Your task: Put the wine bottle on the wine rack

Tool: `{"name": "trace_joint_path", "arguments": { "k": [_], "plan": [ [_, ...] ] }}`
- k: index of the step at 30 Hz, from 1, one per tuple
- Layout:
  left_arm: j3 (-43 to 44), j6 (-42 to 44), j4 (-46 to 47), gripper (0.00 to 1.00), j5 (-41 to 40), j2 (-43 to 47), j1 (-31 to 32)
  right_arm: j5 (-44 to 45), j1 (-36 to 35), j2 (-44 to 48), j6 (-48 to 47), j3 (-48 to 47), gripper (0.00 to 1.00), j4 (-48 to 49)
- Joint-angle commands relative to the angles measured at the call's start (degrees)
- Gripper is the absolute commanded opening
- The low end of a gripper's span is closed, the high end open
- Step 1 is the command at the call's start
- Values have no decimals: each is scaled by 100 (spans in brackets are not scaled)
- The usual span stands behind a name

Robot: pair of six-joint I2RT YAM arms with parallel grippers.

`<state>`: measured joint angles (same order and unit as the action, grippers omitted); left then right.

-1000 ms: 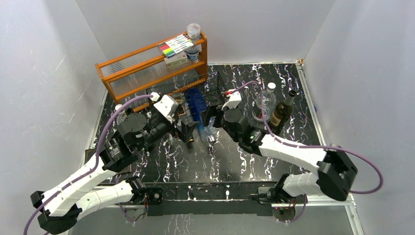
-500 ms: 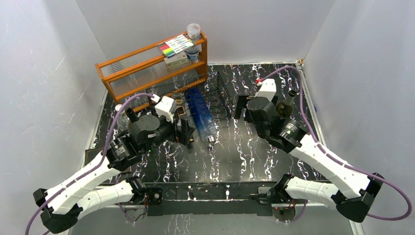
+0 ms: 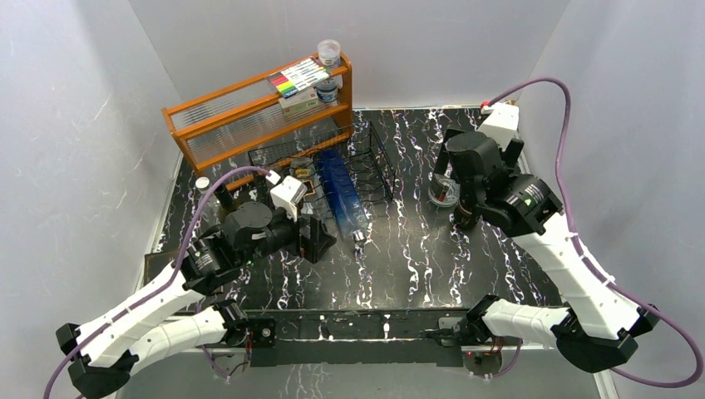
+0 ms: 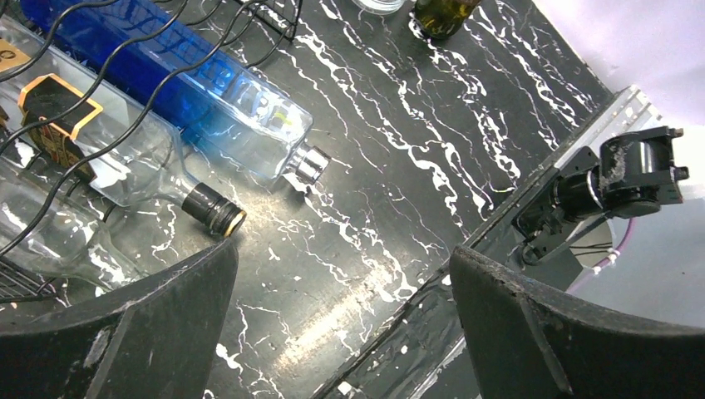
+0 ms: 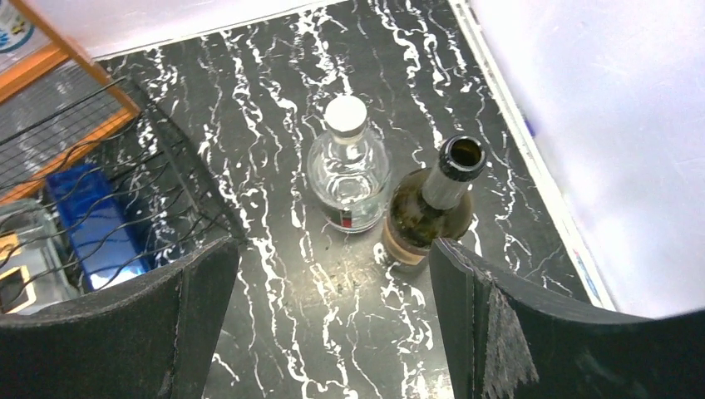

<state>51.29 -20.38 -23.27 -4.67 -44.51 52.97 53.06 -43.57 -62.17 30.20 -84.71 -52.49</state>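
The wine bottle (image 5: pixel 428 212) is dark green with an open mouth and stands upright at the right of the table. In the top view (image 3: pixel 462 219) the right arm hides most of it. My right gripper (image 5: pixel 332 253) is open and empty, held high above the table just short of the bottle. The black wire wine rack (image 3: pixel 372 158) stands mid-table and also shows in the right wrist view (image 5: pixel 166 179). My left gripper (image 4: pixel 341 262) is open and empty, near the rack's front, and shows in the top view (image 3: pixel 320 241).
A blue bottle (image 3: pixel 341 193) and a clear black-capped bottle (image 4: pixel 125 158) lie in the rack. A clear white-capped bottle (image 5: pixel 349 170) stands next to the wine bottle. An orange wooden shelf (image 3: pixel 249 116) stands behind the rack. The white wall is close on the right.
My right arm has swung from the blue bottle at the rack up and to the right, over the two standing bottles. My left gripper has drawn back a little from the rack.
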Motion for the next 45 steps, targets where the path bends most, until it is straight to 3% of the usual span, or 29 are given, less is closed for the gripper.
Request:
{"name": "trace_joint_path", "arguments": {
  "k": [1,16,23,30,34,38,40,45],
  "plan": [
    [-92,9,196,98,334,310,-15,168,298,-241,-181,-373,95,-379],
    [-147,174,317,98,417,171,-18,-1657,2757,-574,-832,555,92,947],
    [-11,-74,295,98,498,12,-23,-1613,2853,-542,-1424,979,74,1522],
    [-72,-327,334,98,339,153,-14,-1550,2938,-698,-1317,1247,64,1618],
    [-104,-411,323,98,238,243,-22,-1622,2976,-708,-1264,1294,42,1598],
    [-85,-344,352,98,283,238,-18,-1704,2979,-600,-1322,1181,10,1434],
    [-56,-307,373,98,297,205,-17,-1650,2979,-512,-1352,996,0,1232],
    [-27,-190,588,98,353,101,-23,-1810,2977,-213,-1378,447,0,763]
  ]
}}
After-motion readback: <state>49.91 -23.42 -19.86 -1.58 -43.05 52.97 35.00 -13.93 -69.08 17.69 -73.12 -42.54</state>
